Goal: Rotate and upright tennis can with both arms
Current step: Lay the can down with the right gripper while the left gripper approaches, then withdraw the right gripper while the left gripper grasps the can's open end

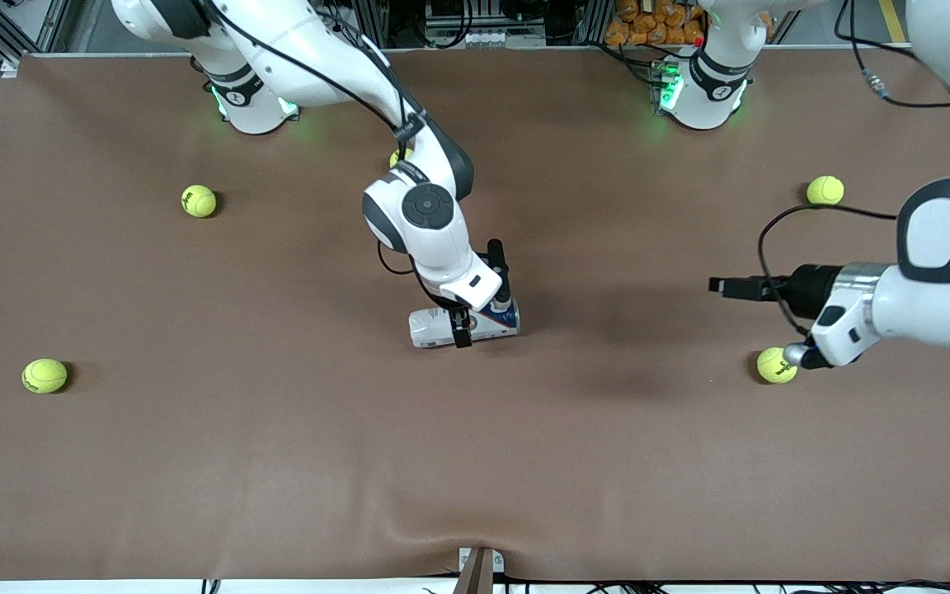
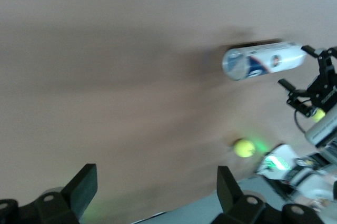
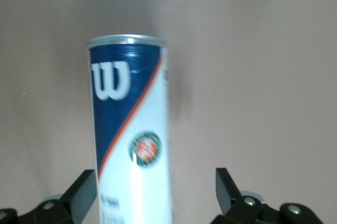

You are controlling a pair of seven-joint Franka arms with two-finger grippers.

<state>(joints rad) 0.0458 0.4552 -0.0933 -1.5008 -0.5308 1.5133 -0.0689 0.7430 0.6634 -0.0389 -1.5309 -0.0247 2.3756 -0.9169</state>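
tennis can (image 1: 464, 325) lying on its side mid-bench (image 1: 277, 462), right gripper (image 1: 482, 290) wide, above the can, not yet around it, left gripper (image 1: 716, 285) wide, moving toward its own end

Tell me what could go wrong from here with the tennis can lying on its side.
The tennis can lies on its side with the right gripper open above it, not clamping; being round, it may roll when nudged. The left gripper hangs open, well toward the left arm's end of the table, above a tennis ball; swinging in for the can, that arm might knock the ball.
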